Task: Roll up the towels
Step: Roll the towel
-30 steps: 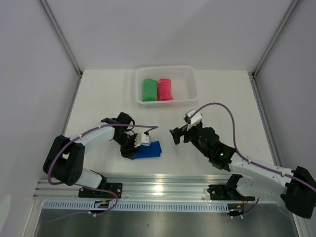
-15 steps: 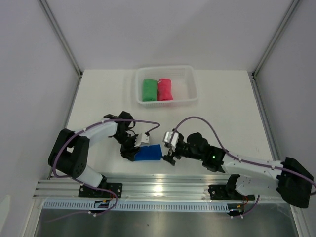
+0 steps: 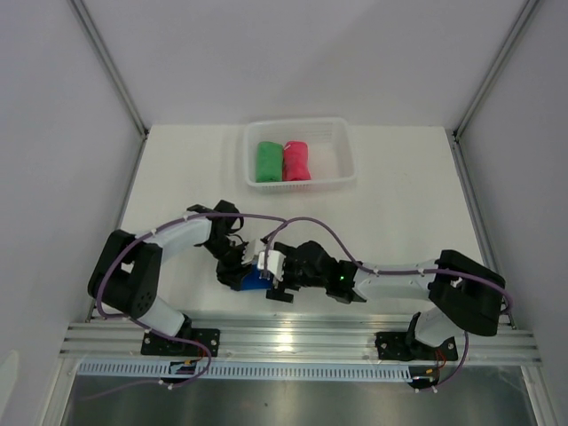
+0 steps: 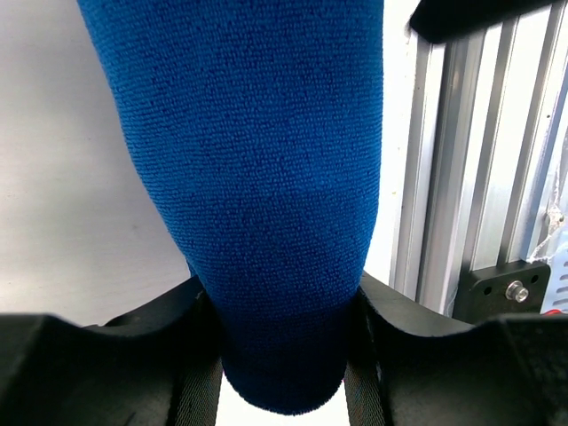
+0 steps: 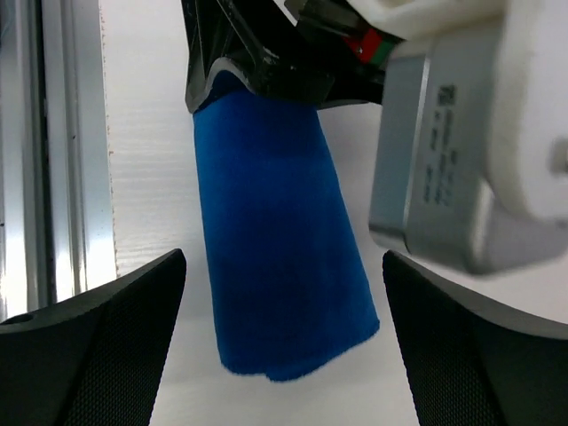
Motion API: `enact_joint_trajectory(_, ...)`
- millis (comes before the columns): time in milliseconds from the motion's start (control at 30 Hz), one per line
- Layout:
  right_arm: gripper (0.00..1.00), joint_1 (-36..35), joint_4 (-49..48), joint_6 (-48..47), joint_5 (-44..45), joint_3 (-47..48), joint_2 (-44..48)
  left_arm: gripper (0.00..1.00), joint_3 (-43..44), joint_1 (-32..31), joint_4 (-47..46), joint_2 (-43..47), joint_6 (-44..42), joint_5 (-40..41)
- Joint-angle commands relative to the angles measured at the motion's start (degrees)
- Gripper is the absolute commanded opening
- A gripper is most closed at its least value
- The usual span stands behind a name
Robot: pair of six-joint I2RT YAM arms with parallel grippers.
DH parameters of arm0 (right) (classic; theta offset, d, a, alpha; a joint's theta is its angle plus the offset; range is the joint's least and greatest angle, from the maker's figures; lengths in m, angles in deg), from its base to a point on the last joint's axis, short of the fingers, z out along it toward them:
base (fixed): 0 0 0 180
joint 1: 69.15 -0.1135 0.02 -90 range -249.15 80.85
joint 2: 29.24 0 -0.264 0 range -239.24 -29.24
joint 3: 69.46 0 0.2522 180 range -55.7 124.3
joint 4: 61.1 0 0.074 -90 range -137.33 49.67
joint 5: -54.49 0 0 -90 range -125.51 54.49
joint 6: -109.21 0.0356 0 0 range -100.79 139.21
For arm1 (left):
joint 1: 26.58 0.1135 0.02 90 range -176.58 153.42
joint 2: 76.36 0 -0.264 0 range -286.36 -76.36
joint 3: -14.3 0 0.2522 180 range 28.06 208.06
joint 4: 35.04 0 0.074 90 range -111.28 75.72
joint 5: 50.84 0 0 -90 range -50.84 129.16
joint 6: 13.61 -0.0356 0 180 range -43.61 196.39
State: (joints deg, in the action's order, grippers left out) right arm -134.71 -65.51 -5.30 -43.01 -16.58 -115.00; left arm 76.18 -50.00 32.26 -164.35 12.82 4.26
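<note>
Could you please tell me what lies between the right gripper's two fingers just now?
The rolled blue towel lies between the open fingers of the right gripper, with table showing either side, as the right wrist view shows.

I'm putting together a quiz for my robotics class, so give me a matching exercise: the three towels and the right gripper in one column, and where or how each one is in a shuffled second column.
Column one
1. green towel
2. pink-red towel
3. blue towel
4. right gripper

Column two
A. open, fingers either side of the blue roll
B. rolled, leftmost in the basket
C. rolled, clamped in the left gripper
D. rolled, in the basket, just right of the green one

Pairs: 1-B, 2-D, 3-C, 4-A
</note>
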Motion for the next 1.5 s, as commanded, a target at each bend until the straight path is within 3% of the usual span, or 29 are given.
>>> enact_joint_trajectory(0,0.94,-0.3,-3.4,-0.7,-0.3,2.7,-3.9,0.49,1.8,0.6,1.4,-0.5,-2.3,-3.5)
enact_joint_trajectory(233,0.93,-0.2,-7.0,3.4,-1.9,2.1,-11.2,0.50,3.1,1.9,3.1,-1.7,-2.7,-5.0)
enact_joint_trajectory(367,0.83,-0.2,-4.2,6.3,-1.4,3.5,-14.2,0.53,3.7,3.6,3.9,-2.1,-2.9,-6.2)
enact_joint_trajectory(633,0.58,-0.3,5.3,12.5,-1.4,6.0,-15.0,0.80,4.3,5.7,4.9,-1.8,-2.3,-8.0)
enact_joint_trajectory(700,0.56,-0.2,6.7,14.6,-2.1,6.1,-14.4,0.87,4.4,6.4,5.4,-1.7,-2.6,-8.3)
enact_joint_trajectory(733,0.54,-0.2,8.4,15.4,-2.2,6.3,-14.2,0.99,4.4,7.1,6.0,-1.6,-3.0,-8.3)
enact_joint_trajectory(1033,0.51,-0.4,15.8,24.4,0.4,9.4,-15.5,1.00,5.9,13.0,7.1,3.1,-1.0,-11.6)
enact_joint_trajectory(1200,0.54,-0.4,14.6,27.7,-0.6,9.1,-15.1,1.00,-2.2,10.9,-1.6,7.5,1.2,-8.3)
enact_joint_trajectory(1367,0.57,-0.4,14.3,27.8,-0.8,9.6,-14.8,0.99,-3.6,8.7,-4.5,6.4,4.1,-6.9)
enact_joint_trajectory(1400,0.59,-0.5,14.3,27.8,-0.5,9.5,-14.8,0.98,-2.7,8.7,-4.3,5.7,4.8,-6.6)
enact_joint_trajectory(1467,0.63,-0.4,14.3,27.5,0.9,9.3,-14.6,0.80,-1.6,8.8,-3.4,4.0,6.0,-5.4)
